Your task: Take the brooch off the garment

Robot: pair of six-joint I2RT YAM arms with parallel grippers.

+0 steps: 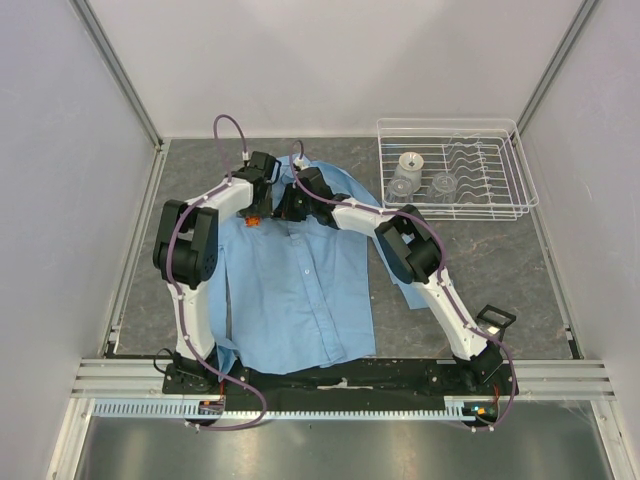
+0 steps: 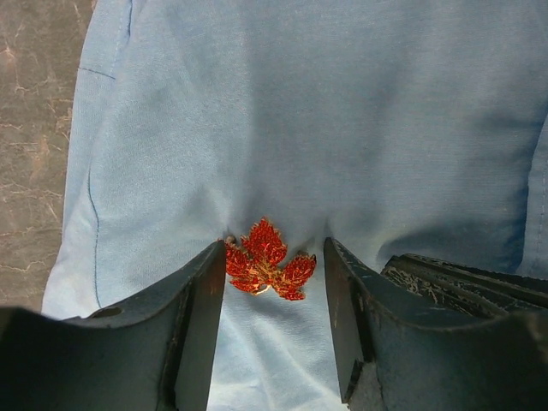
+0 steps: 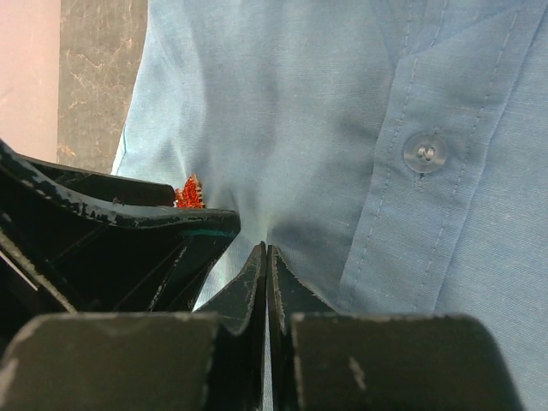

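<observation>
Left wrist view: we are looking down on the brooch (image 2: 268, 259), a red-orange leaf-shaped pin sitting on the garment (image 2: 342, 128), right in the gap between our fingers.
Pincer, left arm: the left gripper (image 2: 274, 250) is standing open and straddling the pin. One jaw is sitting right at the leaf's edge, and the other is leaving a sliver of blue cloth showing.
Pincer, right arm: the right gripper (image 3: 266, 253) is pressing fully closed. Creases in the shirt are running into its tips, so we are reading it as nipping a fold of cloth just beside the pin.
Where the pin is lying: from overhead we are finding it on the upper chest, close to the collar, under the two wrists.
Axis: the leaf is spreading widest across the gap, jaw to jaw, with its tip pointing away from the left wrist.
Nearer arm: the left one is leading by a clear margin, already astride the target.
Next move, our call: we are expecting the left jaws to close on the leaf and pull up while the right holds the cloth.
Risk, our call: we are worrying that the shirt will lift along with the pin.
</observation>
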